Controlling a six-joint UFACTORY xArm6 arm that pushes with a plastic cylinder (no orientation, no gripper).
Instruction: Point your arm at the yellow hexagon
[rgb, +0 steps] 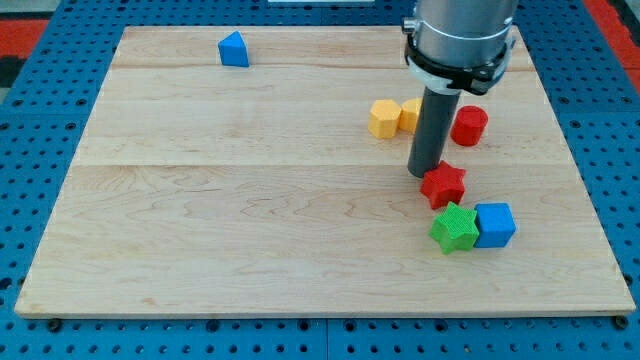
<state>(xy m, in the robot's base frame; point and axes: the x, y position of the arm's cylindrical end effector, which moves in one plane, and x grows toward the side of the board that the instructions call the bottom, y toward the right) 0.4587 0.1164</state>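
The yellow hexagon (383, 117) lies on the wooden board at the view's upper right of centre. A second yellow block (410, 113) touches its right side and is partly hidden behind the rod. My tip (421, 174) rests on the board below and to the right of the hexagon, about a block's width away from it. The tip is right next to the upper left of the red star (443, 185); whether they touch is not clear.
A red cylinder (469, 125) stands right of the rod. A green star (454, 228) and a blue cube (494, 224) touch each other below the red star. A blue triangular block (233, 49) sits at the top left. The board's right edge (585, 190) is near the cube.
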